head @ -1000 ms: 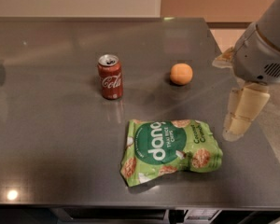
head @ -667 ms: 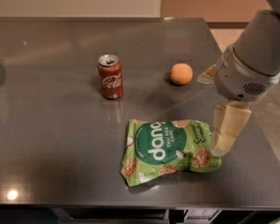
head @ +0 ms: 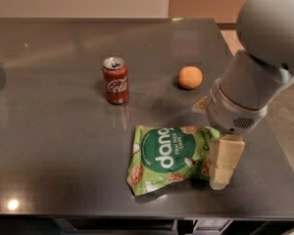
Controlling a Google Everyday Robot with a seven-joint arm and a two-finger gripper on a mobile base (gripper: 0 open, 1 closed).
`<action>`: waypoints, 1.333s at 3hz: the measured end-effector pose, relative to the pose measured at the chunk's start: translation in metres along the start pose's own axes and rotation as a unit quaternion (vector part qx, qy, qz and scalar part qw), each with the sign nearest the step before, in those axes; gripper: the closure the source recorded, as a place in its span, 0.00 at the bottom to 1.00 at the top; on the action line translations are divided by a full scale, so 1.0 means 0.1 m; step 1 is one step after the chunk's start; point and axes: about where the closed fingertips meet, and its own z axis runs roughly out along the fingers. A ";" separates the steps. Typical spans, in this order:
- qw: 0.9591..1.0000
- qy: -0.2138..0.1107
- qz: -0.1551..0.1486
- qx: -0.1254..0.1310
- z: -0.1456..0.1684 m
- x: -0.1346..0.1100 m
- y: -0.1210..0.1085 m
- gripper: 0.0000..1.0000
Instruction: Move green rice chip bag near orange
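Note:
The green rice chip bag [head: 169, 155] lies flat on the dark grey table [head: 54, 111] near the front edge, with white "dang" lettering on a dark green circle. The orange [head: 190, 77] sits on the table behind it, to the right of centre. My gripper [head: 224, 163] hangs from the grey arm [head: 255, 82] on the right, and its cream-coloured end sits at the bag's right edge, covering a bit of it.
A red Coca-Cola can [head: 115, 81] stands upright left of the orange. The table's right edge [head: 264, 116] runs under my arm, and the front edge lies just below the bag.
My arm has moved left and forward. The gripper has gone from right of the bag, apart from it, to its right edge. Bag, orange and can have not moved.

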 end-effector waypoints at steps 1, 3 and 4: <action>1.000 0.007 -0.004 -0.010 0.13 0.01 0.06 0.15; 1.000 0.012 0.005 0.000 0.08 0.07 0.03 0.62; 0.999 0.018 0.005 0.026 -0.14 0.14 -0.12 0.85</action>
